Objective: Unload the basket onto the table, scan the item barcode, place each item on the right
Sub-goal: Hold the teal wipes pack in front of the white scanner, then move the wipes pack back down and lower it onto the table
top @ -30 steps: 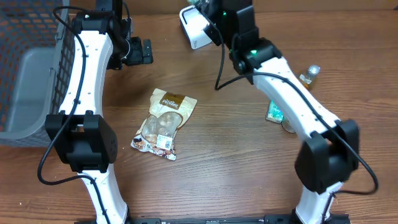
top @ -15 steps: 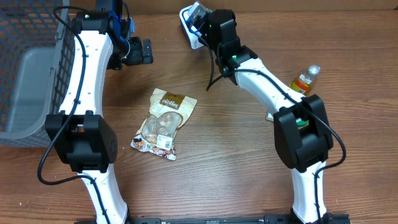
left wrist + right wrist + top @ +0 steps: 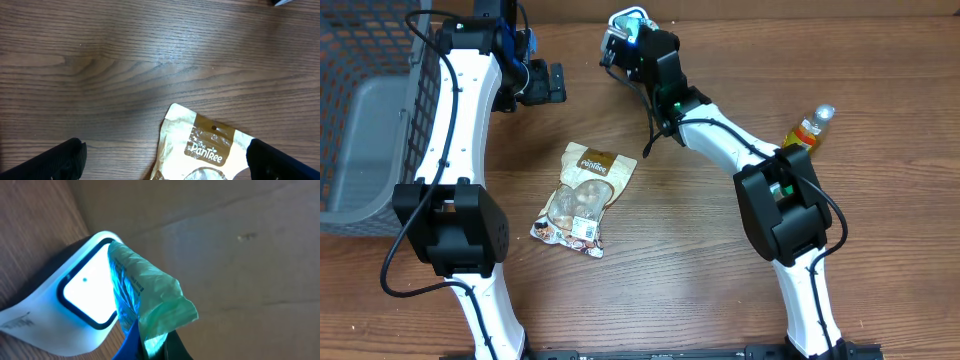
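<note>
As the lit window of the white barcode scanner (image 3: 85,296) glows blue-white, the right gripper (image 3: 150,349) holds a crinkled pale-green plastic packet (image 3: 146,296) right up against it, jaws clamped tight on the packet's lower end. The scanning step itself appears to be in hand: the item is at the reader, at the far edge of the table. From the wrist view the packet looks edge-on to the window, and whether its barcode faces the glass cannot be told. The next move probably calls for a small turn of the wrist to lay the printed face flat toward the light, without loosening the grip.

The left gripper (image 3: 167,161) hangs idle with its fingers spread wide and nothing between them, above the top edge of a tan-and-clear "PanTree" snack pouch (image 3: 585,195) lying flat mid-table.

The surface is a dark wood-grain table (image 3: 700,270). A small yellow-labelled bottle with a pale cap (image 3: 808,128) stands to the right, well apart from the pouch. A grey mesh basket (image 3: 360,110) sits at the left edge. Behind the scanner rises a plain brown cardboard panel (image 3: 235,240).
</note>
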Motion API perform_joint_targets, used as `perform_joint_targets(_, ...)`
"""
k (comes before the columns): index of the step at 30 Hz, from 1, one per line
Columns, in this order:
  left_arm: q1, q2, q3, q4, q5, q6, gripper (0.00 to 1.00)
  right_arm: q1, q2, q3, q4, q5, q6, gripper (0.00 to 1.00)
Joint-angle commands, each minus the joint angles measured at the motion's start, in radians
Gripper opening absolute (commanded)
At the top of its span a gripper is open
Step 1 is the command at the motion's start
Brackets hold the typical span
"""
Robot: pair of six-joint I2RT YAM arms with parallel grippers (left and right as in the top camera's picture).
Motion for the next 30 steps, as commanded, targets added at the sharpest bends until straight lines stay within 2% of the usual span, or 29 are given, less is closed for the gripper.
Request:
perform_joint_targets(1, 0.000, 0.007, -0.003, 0.000, -0.006, 0.007, 1.00, 0.000, 0.021, 0.014, 0.013, 0.019, -0.059, 0.04)
perform_joint_targets(20, 0.000, 0.007, -0.003, 0.000, -0.006, 0.007, 1.00, 0.029, 0.056, 0.014, -0.085, 0.055, 0.033, 0.05)
perform_joint_targets(27, 0.000, 0.007, -0.003, 0.000, -0.006, 0.007, 1.00, 0.015, -0.056, 0.015, -0.024, 0.088, 0.101, 0.04)
perform_joint_targets(30, 0.000, 0.007, -0.003, 0.000, -0.006, 0.007, 1.00, 0.005, -0.137, 0.015, -0.075, 0.087, 0.209, 0.04)
